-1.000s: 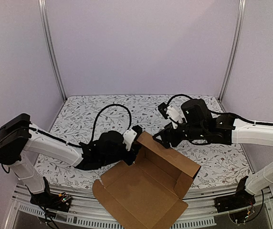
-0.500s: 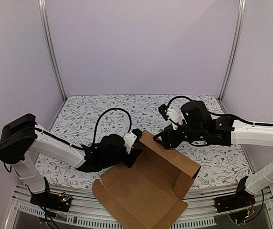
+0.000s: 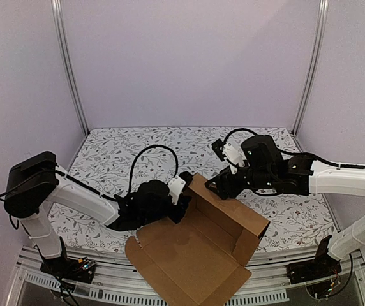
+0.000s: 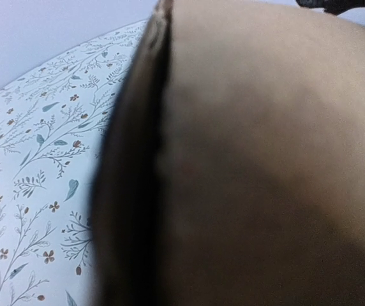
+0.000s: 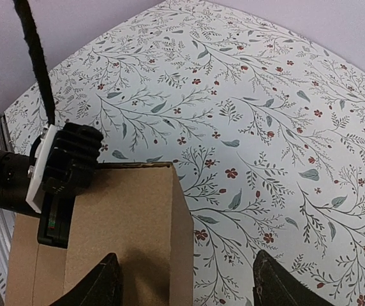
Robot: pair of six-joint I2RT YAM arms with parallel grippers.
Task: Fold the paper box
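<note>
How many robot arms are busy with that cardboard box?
2. The left arm reaches in from the left, left hand at the cardboard box's left wall; the right arm comes from the right, right hand open over its far corner. None seems hidden.

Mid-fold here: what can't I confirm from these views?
The left gripper: fingertips lost against the paper box wall in the top view; left wrist view is mostly blurred cardboard, so its grip is unconfirmed.
Box's near corner: cut off by the top view's bottom edge.
</note>
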